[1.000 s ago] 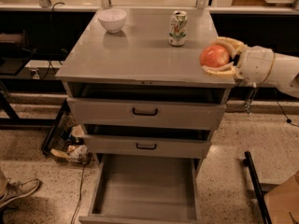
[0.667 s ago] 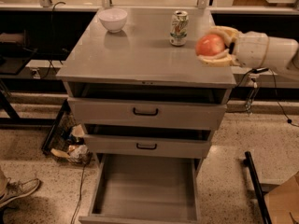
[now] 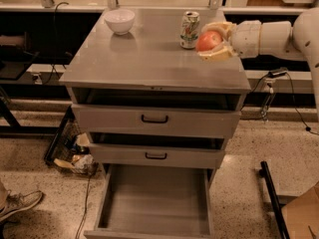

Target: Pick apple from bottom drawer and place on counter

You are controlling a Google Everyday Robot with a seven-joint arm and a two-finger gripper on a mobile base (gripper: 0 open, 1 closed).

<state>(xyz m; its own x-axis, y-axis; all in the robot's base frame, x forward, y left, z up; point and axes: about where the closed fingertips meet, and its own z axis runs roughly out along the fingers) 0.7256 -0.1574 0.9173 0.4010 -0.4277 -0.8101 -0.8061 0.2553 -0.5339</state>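
The claw (image 3: 210, 42) holds the apple (image 3: 207, 39) over the counter (image 3: 144, 59), at 3 o'clock from the can (image 3: 189, 30). The bottom drawer (image 3: 154, 205) is open.

No word, brand or number can be read anywhere here. The only printed surface is the soda can (image 3: 189, 30) standing at the back of the counter (image 3: 144, 63), whose pale label carries green and reddish marks (lettering of some kind, though which cannot be told). Just to the can's right, over the counter's right side, the gripper (image 3: 213, 42) is closed around the apple (image 3: 207, 40).
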